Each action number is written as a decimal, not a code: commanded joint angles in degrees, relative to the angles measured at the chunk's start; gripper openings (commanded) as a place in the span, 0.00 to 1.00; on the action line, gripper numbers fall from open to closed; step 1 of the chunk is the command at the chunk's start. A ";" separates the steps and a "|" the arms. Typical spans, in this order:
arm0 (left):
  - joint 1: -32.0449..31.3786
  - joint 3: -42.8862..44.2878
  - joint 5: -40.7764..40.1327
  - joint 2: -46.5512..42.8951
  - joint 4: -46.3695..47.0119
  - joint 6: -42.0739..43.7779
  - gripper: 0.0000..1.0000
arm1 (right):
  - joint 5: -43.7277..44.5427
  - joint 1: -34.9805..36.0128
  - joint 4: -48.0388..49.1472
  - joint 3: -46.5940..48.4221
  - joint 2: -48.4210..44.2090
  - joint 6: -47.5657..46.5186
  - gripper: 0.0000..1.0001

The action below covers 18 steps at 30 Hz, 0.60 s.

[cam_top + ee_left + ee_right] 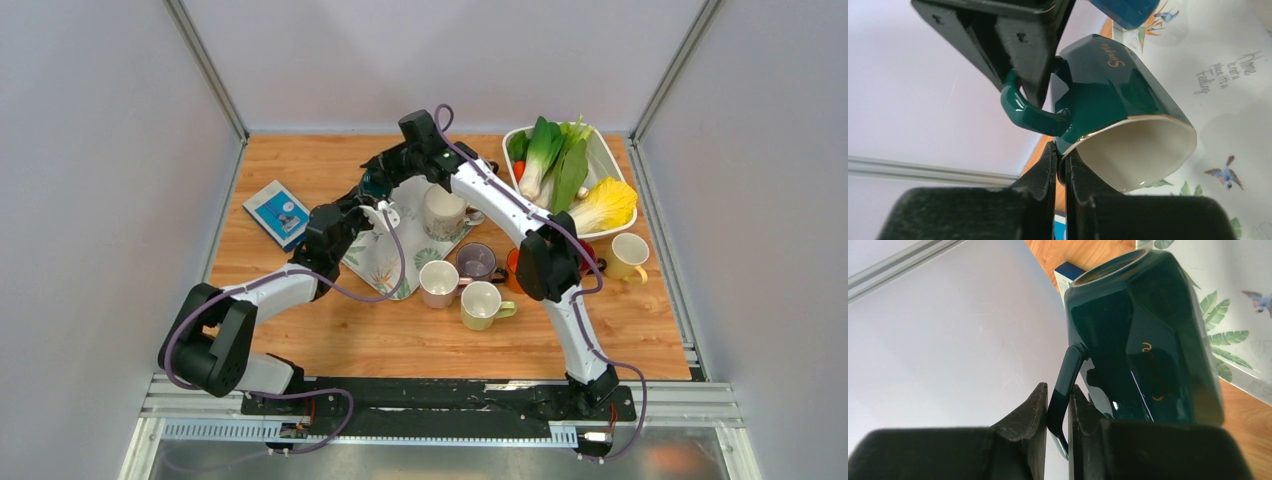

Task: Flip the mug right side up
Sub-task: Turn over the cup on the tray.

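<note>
L gripper (1060, 169) fingers sit pressed nearly together, pinching the rim of the dark green mug (1118, 95) right by the base of its handle (1030, 114). R gripper (1058, 410) pinches the handle itself. Mug hangs tilted betw. the two, off the surface, over the far-left part of the printed mat (385, 265), near the table (400, 340) far edge, approx. mid-width.

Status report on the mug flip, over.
Right gripper shut on green mug handle. Left gripper pinching rim. Mug tilted over tray, not upright. Cream mug close by.
</note>
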 commanded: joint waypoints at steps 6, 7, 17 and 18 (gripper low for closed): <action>0.31 2.31 0.12 -2.33 1.85 2.07 0.00 | -2.23 0.27 2.20 -0.84 -6.39 0.41 0.00; 0.27 2.46 0.18 -2.34 1.89 2.08 0.00 | -1.35 0.30 1.87 -0.91 -6.39 0.15 0.07; 0.37 4.29 -2.58 -2.66 2.00 -0.52 0.00 | 7.32 0.64 0.77 -1.75 -7.23 -8.75 0.90; 0.35 4.29 -3.14 -2.75 1.95 -0.85 0.00 | 7.64 0.59 0.88 -1.83 -7.31 -9.62 0.91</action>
